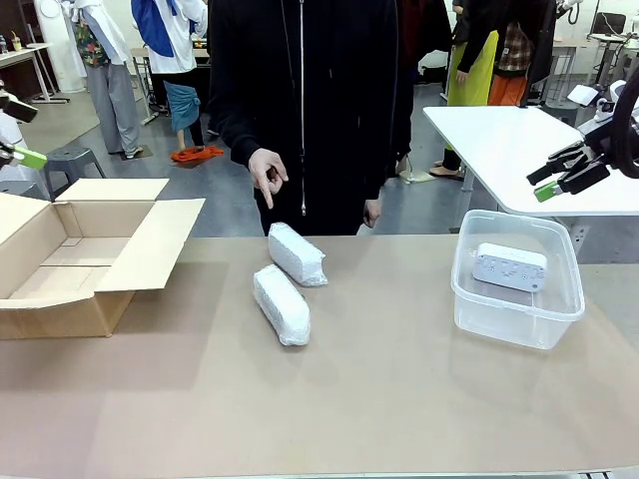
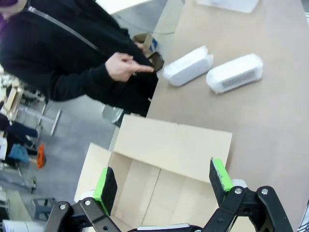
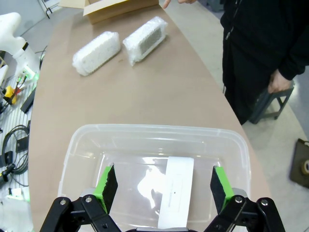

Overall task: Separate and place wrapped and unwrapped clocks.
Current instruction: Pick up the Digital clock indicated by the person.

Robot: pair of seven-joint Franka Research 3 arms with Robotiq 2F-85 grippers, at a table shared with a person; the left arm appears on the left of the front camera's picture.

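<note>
Wrapped clocks [image 1: 282,304]: two, side by side mid-table, unsorted. Bare clock [image 1: 509,266]: in tub [image 1: 516,321], seemingly its place. Left jaws: open over box [image 1: 60,289], probably the wrapped pair's destination. Right jaws: open above tub

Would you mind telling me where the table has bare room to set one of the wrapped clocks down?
The whole near strip of the table is bare, as is the stretch between the wrapped clocks and the clear tub. It is tighter between the cardboard box flap and the clocks, which lie close together.
</note>
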